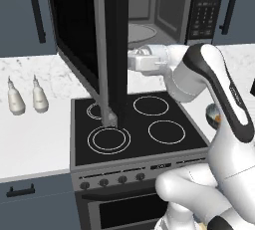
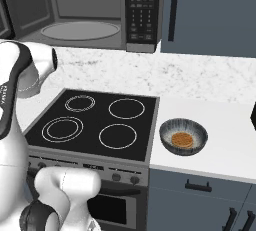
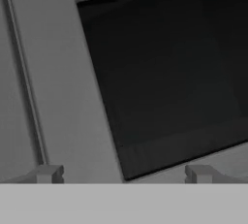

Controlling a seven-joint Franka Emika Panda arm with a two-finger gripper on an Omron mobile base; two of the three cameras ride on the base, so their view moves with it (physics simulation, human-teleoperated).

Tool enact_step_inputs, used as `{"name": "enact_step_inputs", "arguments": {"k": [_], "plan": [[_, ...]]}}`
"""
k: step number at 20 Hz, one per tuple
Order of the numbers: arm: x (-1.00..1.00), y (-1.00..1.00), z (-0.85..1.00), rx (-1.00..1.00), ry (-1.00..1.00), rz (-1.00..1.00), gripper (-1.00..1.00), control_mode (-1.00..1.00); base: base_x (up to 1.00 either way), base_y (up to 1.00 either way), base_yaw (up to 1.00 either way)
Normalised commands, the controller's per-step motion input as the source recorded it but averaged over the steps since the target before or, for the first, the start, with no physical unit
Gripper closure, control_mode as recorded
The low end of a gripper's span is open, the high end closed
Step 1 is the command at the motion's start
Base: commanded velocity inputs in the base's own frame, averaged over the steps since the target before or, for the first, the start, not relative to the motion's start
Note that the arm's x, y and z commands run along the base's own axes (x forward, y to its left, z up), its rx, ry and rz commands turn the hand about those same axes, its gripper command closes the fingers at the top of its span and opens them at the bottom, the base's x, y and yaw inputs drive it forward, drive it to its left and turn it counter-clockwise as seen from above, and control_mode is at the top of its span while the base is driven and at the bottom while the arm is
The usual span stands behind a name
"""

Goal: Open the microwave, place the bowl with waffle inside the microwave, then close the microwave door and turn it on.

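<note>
Dark grey bowl (image 2: 183,136), ribbed inner wall, sits on the white marble desk (image 2: 220,125) just right of the stove (image 2: 95,125). Waffle (image 2: 182,139) lies inside it: small golden-brown disc w/ grid pattern, narrower than the bowl, roughly centred on the bowl floor. Bowl upright, nothing touching it.

Microwave (image 2: 90,10) hangs above the stove, cavity open: grey interior w/ round turntable (image 2: 80,30), black keypad panel (image 2: 143,10) at its right end. Microwave door (image 1: 79,35) is swung out over the stove's left side; dark glass in grey steel frame, thick black edge facing the left base cam.

Left base view: door seen edge-on, tall black bar down to the stove's back-left ring; white arm reaches in behind it above the stove. Two pale bottles (image 1: 25,97) stand on the desk left of the stove. Bowl barely peeks out behind the arm, right of the stove.

Right base view: gives the bowl and waffle plainly, plus the four stove rings and the dark blue cabinet (image 2: 210,15) right of the microwave.

Hand view: tool (image 3: 123,173) points at the door's inner face, grey frame and dark glass close up. Finger tips (image 3: 48,173) stand wide apart, nothing between them, so tool is open. Whether tips touch the door – prob. not, but hard to judge here.
</note>
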Motion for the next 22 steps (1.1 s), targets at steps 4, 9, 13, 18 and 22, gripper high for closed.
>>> {"name": "enact_step_inputs", "arguments": {"k": [4,9,13,18,22], "plan": [[-0.27,0.83,0.07,-0.01,0.00,0.06,-1.00,-1.00,0.00,0.00,0.00],[-0.09,0.70,0.08,-0.01,0.00,0.02,-1.00,-1.00,0.00,0.00,0.00],[-0.04,0.32,0.04,-0.02,0.00,0.00,-1.00,-1.00,0.00,0.00,0.00],[-0.21,-0.05,0.00,0.00,0.00,-0.01,-1.00,-1.00,0.00,0.00,0.00],[-0.69,-0.86,0.07,0.00,-0.03,-0.11,-1.00,-1.00,0.00,0.00,0.00]]}}
